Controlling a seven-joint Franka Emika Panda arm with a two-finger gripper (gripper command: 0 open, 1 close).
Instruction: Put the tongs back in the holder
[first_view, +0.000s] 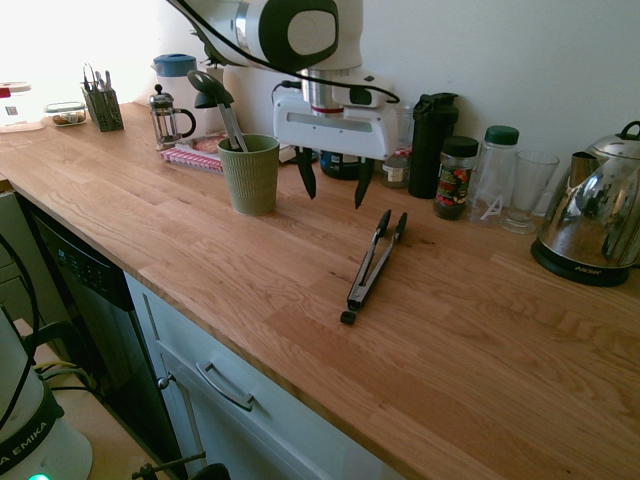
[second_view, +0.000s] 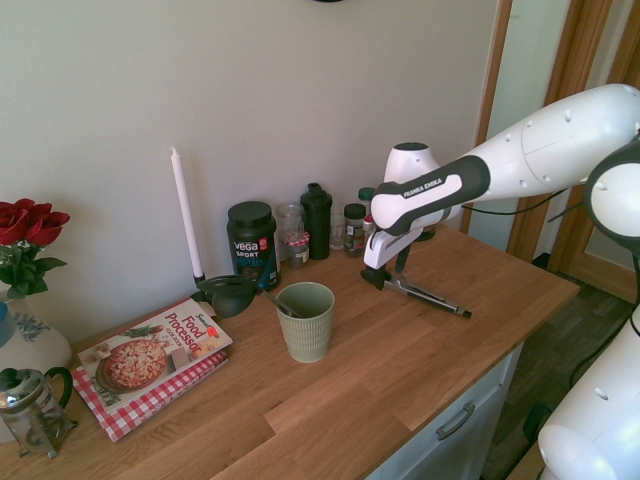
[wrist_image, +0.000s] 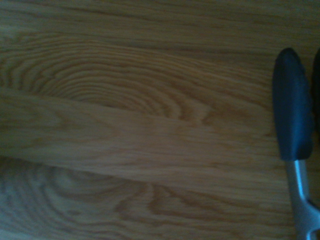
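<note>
The tongs (first_view: 374, 262) lie flat on the wooden counter, grey arms with black tips pointing toward the wall and the small black pull ring nearest the front edge. They also show on the counter in the second exterior view, tongs (second_view: 428, 295), and a black tip with a grey arm shows in the wrist view, tongs (wrist_image: 292, 125). My gripper (first_view: 335, 182) hangs open just above the counter, between the tongs' tips and the holder, with nothing between its fingers. The holder (first_view: 249, 173), a sage-green ribbed cup, stands left of the gripper with a black ladle-like spoon (first_view: 217, 100) in it; holder (second_view: 306, 320).
Along the wall stand a black bottle (first_view: 433, 143), a spice jar (first_view: 455, 177), a clear bottle (first_view: 495, 170), a glass (first_view: 528, 190) and a chrome kettle (first_view: 595, 210). A French press (first_view: 168, 117), a cookbook (second_view: 150, 360) and a dark utensil caddy (first_view: 101, 103) sit further left.
</note>
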